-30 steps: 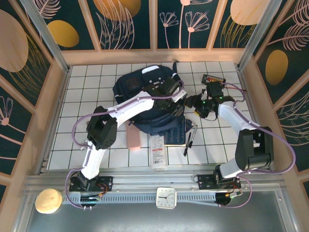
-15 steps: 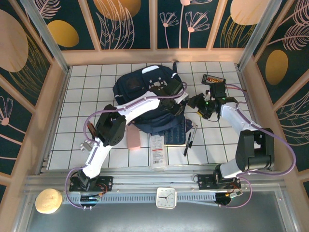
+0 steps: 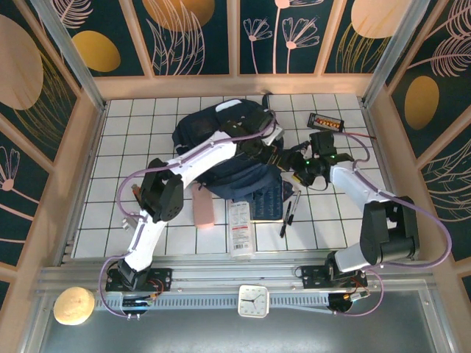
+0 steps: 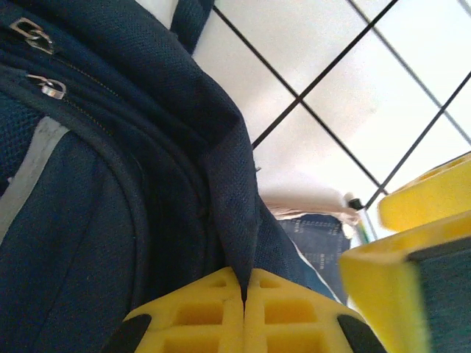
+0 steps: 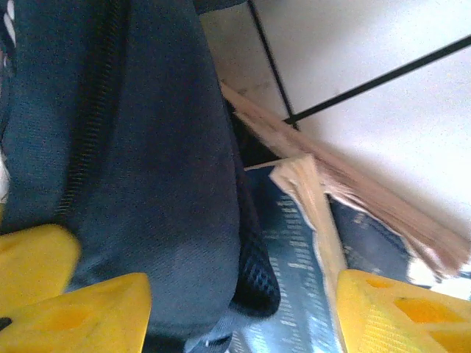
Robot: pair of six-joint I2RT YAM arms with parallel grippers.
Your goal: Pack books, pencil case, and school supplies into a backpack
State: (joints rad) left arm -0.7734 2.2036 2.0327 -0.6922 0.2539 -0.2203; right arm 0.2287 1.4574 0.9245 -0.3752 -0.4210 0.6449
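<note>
The navy backpack (image 3: pixel 221 143) lies in the middle of the tiled table. My left gripper (image 3: pixel 274 152) is at its right side, shut on a raised fold of backpack fabric (image 4: pixel 239 220). My right gripper (image 3: pixel 296 175) stands open just beside it, its fingers (image 5: pixel 401 309) straddling the backpack's edge (image 5: pixel 147 169) and the navy book's (image 5: pixel 298 265) open corner. That book (image 3: pixel 269 197) pokes out from under the backpack's near edge. The pink pencil case (image 3: pixel 202 212), the white booklet (image 3: pixel 239 228) and two dark pens (image 3: pixel 288 209) lie on the tiles in front.
A black box with orange lights (image 3: pixel 326 121) sits at the back right with its cable. A small clock (image 3: pixel 251 300) and a round beige object (image 3: pixel 73 305) rest on the front rail. Wooden walls close in the table on three sides.
My left gripper has closed on the backpack fabric at the bag's right side. The right gripper has moved left and nearer, up to the backpack's edge and the navy book.
</note>
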